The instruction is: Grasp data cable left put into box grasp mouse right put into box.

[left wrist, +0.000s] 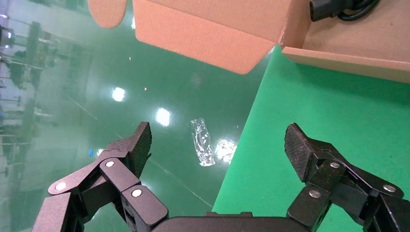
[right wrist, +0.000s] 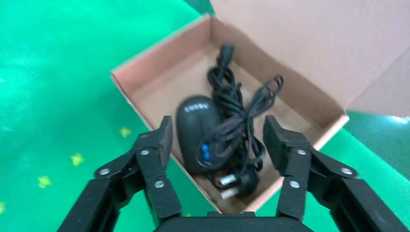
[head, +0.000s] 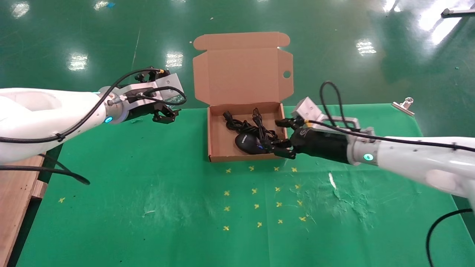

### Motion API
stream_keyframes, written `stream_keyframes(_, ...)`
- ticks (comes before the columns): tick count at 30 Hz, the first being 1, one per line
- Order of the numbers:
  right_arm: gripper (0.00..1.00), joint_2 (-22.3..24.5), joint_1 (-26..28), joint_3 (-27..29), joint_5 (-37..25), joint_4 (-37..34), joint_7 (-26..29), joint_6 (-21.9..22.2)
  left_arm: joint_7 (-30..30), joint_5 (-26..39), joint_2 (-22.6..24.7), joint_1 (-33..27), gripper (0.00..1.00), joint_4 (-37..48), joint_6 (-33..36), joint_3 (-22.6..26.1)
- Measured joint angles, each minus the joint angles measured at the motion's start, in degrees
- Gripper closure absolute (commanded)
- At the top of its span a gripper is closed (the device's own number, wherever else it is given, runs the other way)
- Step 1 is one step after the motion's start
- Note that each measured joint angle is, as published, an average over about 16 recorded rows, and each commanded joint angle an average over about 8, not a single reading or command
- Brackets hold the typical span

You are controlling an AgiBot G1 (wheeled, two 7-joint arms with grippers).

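Off the box's left side, the left gripper (head: 167, 113) hangs at the table's far edge, fingers spread and holding nothing. Inside the box (head: 217, 138) lie the data cable (head: 248, 124), its plug nearest the right wall, and the mouse (head: 248, 143), long axis across the floor. At that right wall hovers the right gripper (head: 279, 134), fingers apart, empty; retreat looks unobstructed.

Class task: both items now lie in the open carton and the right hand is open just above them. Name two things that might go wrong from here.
1. The right hand, open, hangs just over the mouse, whose thin cord lies tangled with the data cable; pulling back, a finger might snag a loop and drag them out.
2. It sits close to the box right wall, so it may nudge the box.
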Motion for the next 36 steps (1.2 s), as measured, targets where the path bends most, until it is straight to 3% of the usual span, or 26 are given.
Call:
stream_keyframes(24,0.0,12.73,-6.45,5.48,18.03,15.44,2.86,-13.39,0.12,-0.26,-0.07,0.1,0.0,-0.04,0.16,-0.17)
stream_keyframes(36,0.0,19.11,-9.68,8.23,27.05,23.17,4.3,-20.09,4.05,-9.06,-2.35,3.38,0.0,-1.35,5.86,-5.9)
